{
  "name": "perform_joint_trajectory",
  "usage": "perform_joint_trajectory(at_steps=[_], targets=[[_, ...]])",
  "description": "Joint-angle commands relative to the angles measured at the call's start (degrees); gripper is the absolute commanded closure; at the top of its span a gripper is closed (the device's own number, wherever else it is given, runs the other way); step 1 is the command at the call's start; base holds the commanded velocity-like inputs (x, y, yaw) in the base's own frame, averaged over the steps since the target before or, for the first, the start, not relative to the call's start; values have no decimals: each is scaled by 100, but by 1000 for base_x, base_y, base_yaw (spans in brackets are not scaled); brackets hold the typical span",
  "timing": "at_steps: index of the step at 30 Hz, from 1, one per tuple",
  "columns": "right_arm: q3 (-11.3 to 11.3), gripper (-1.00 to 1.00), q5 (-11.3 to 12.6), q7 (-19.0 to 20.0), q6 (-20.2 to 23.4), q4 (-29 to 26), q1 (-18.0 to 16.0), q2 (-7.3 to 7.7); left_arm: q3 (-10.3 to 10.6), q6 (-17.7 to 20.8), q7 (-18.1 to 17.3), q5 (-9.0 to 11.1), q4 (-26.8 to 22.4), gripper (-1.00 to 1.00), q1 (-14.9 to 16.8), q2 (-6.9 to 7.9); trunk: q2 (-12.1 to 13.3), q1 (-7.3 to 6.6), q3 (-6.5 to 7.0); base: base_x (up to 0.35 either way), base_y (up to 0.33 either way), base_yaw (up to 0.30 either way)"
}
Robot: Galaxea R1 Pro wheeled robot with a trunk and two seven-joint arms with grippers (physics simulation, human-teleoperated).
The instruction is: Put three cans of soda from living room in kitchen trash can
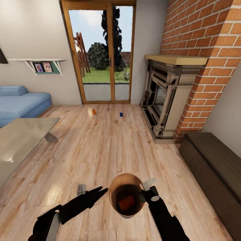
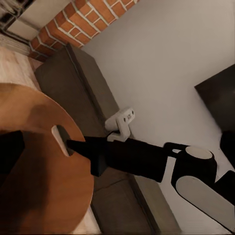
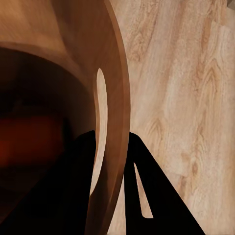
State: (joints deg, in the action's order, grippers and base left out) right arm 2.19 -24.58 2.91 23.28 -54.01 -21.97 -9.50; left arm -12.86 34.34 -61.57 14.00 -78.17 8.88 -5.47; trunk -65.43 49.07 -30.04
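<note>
Bin in hand was the first finding: the tash can, brown inside and wider at the rim, hung low in front of the trunk over the wood plank floor of the living room, with the right tool clamped on its rim, one finger inside the wall and one outside, as the right wrist view confirmed. We noted an orange can lying at the bottom of it. The left tool stood just beside the opposite rim, its fingers spread open, holding nothing. Two further cans stood upright on the floor near the glass doors, well apart from the robot: an orange one and a dark blue one. We judged these light, rigid and smooth-walled, apt to tip or roll if nudged, and best taken around the mid-body from the side. We judged the bin stiff and light, but a one-sided rim grip may let it tilt.
</note>
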Motion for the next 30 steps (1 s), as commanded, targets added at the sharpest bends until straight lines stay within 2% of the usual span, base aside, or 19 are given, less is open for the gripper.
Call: perform_joint_trajectory(at_steps=[1, 5, 6, 9, 12, 16, 20, 23, 27, 30], targets=[[0, 100, 30, 23, 0, -5, -2, -1, -3, 6, -3, 5, -9, -100, 0, 50, 0, 0, 1, 0, 0, 0], [0, 100, 34, 30, 1, -5, -4, 1, -42, 42, -178, 92, -29, -100, 0, 467, 0, 0, 1, 0, 0, 0], [0, 100, 38, 34, 1, -5, -3, 1, -121, 58, -363, 157, -29, -100, 0, 660, 0, 0, 1, 0, 0, 0], [0, 100, 42, 50, 5, -5, -3, 1, -328, 69, -610, 203, -20, -100, 0, 920, 0, 0, 1, 0, 0, 0], [0, 100, 52, 84, 11, -5, -4, 3, -505, 65, -692, 198, -4, -100, 0, 1015, 0, 0, 1, 0, 0, 0], [-6, 100, 58, 111, 28, -6, -5, 8, -644, 41, -701, 161, 29, -100, 0, 1082, 0, 0, 1, 0, 0, 0], [-19, 100, 66, 121, 49, -13, -5, 9, -686, 13, -600, 86, 55, -100, 0, 1354, 0, 0, 1, 0, 0, 0], [-23, 100, 67, 122, 54, -13, -8, 10, -689, 5, -537, 34, 100, -100, 0, 1462, 0, 0, 1, 0, 0, 0], [-25, 100, 68, 121, 61, -12, -7, 4, -716, -13, -260, -47, 246, -100, 0, 1605, 0, 0, 1, 0, 0, 0], [-26, 100, 68, 118, 62, -13, -7, 3, -762, -19, 14, -84, 343, -100, 0, 1640, 0, 0, 1, 0, 0, 0]])
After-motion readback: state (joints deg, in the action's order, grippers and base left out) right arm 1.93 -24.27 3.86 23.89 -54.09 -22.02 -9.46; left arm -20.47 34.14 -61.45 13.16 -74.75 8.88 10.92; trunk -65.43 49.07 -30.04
